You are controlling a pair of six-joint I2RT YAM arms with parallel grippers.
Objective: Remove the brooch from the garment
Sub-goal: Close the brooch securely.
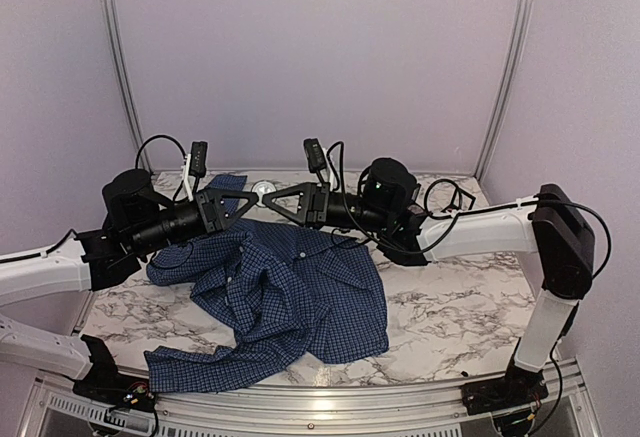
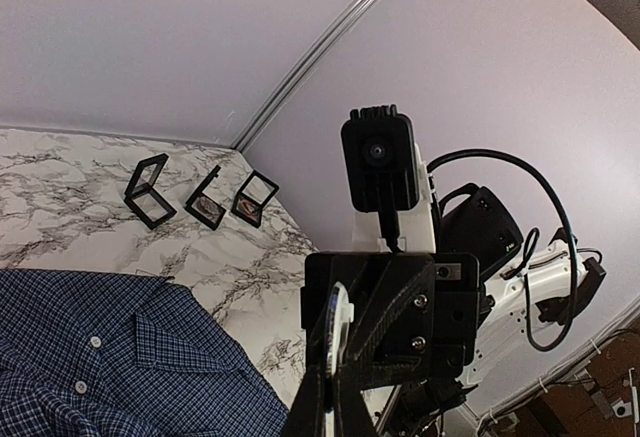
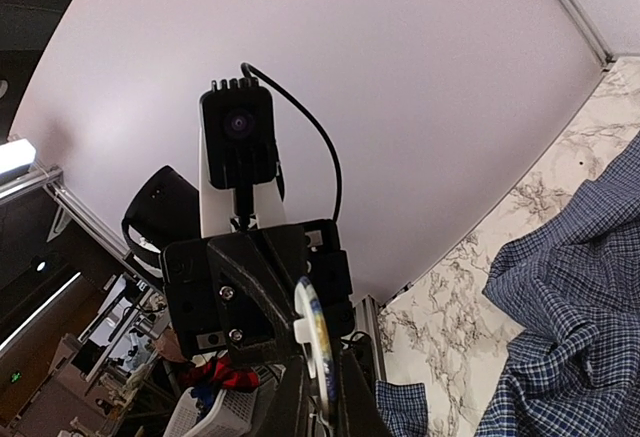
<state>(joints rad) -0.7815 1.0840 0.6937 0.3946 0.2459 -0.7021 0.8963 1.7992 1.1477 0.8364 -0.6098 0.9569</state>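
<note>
Left tool (image 1: 250,202): pressed together on the brooch's lower rim, held up over the shirt's far edge.
Brooch (image 3: 316,342): a pale round disc seen edge-on, standing between the two tool tips and clear of the cloth.
Right tool (image 1: 270,200): tip to tip with the left, fingers close either side of the disc; I cannot tell whether they bite.
Garment (image 1: 300,297): a dark blue checked shirt, crumpled on the marble bench (image 1: 450,307) below.
Risk: if the left releases before the right truly grips, the thin rim could pivot and the brooch drop into the folds.

Crumpled blue checked garment (image 1: 300,297), brooch (image 3: 319,345) edge-on, clear of it
</note>
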